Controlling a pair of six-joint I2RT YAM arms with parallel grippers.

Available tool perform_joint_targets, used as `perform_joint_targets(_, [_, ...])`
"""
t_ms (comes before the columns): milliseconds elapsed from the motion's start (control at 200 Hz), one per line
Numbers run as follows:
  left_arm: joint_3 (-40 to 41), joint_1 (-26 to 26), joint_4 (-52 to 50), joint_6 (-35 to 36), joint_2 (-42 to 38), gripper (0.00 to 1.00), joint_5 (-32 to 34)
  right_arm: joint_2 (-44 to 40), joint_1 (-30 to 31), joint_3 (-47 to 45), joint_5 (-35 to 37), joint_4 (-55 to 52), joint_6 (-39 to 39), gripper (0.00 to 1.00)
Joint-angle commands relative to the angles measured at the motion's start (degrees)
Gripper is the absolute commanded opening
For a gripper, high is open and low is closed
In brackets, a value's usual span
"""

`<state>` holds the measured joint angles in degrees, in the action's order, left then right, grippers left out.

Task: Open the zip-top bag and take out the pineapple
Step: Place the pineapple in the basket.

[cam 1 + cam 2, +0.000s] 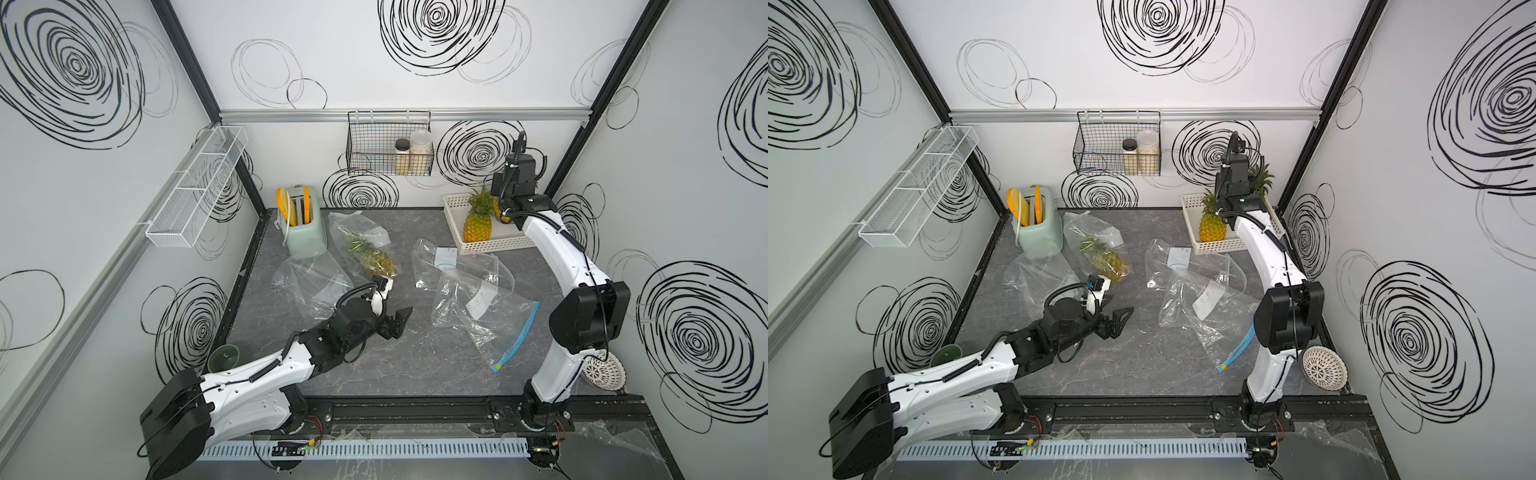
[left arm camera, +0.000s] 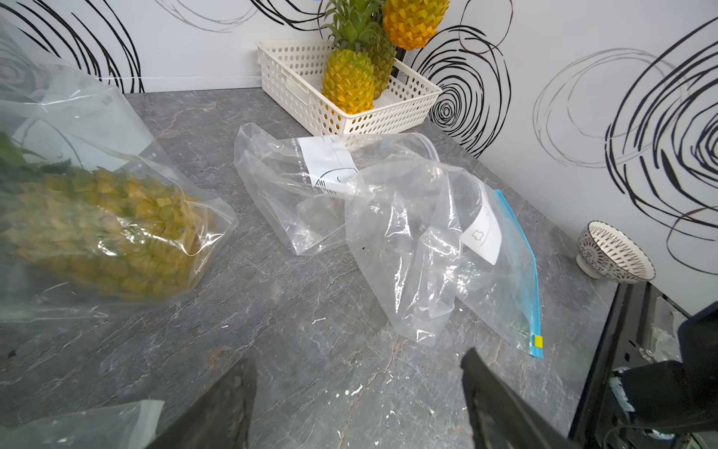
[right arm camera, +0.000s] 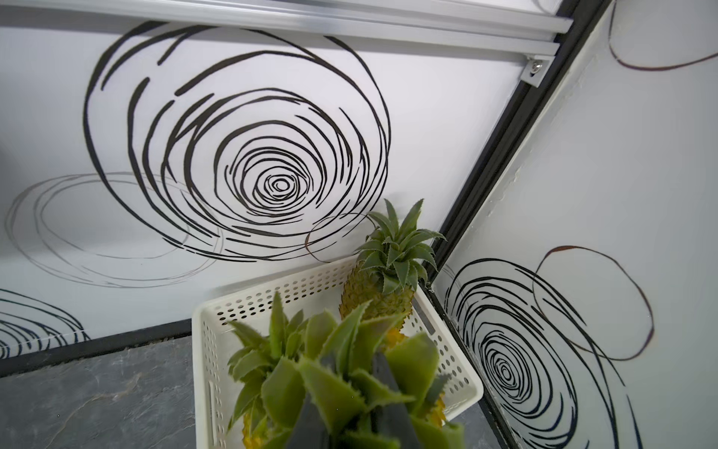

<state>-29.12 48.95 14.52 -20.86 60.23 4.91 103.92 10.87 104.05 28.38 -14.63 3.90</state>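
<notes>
A clear zip-top bag (image 1: pixel 362 243) (image 2: pixel 116 163) lies at the back left of the table with a pineapple (image 1: pixel 376 259) (image 1: pixel 1108 259) (image 2: pixel 105 225) inside it. My left gripper (image 1: pixel 400 321) (image 1: pixel 1121 318) (image 2: pixel 359 361) hovers open just in front of that bag, with nothing between its fingers. My right gripper (image 3: pixel 351 383) is shut on the leafy crown of a second pineapple (image 2: pixel 412 19) (image 3: pixel 334 373). That pineapple hangs over the white basket (image 1: pixel 469 246) (image 2: pixel 307 97) at the back right. In both top views the right wrist hides the jaws.
Two more pineapples (image 1: pixel 477 226) (image 3: pixel 382 295) stand in the basket. Empty clear bags (image 1: pixel 453 266) (image 2: pixel 427 241) lie mid-table, one with a blue zip strip (image 1: pixel 517 332). Another empty bag (image 1: pixel 305 278) lies by the green toaster (image 1: pixel 301 232). A patterned bowl (image 1: pixel 604 370) sits front right.
</notes>
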Motion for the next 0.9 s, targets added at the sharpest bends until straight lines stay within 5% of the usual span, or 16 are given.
perform_joint_targets(0, [1.33,-0.99,4.46,-0.91,0.32,0.86,-1.11,-1.8,0.2,2.58,-0.24,5.55,0.54,0.0])
perform_joint_targets(895, [1.35,-1.44,4.77,-1.02,1.29,0.86,-2.45,-7.68,-1.12,-12.7,12.45,22.24,4.28,0.0])
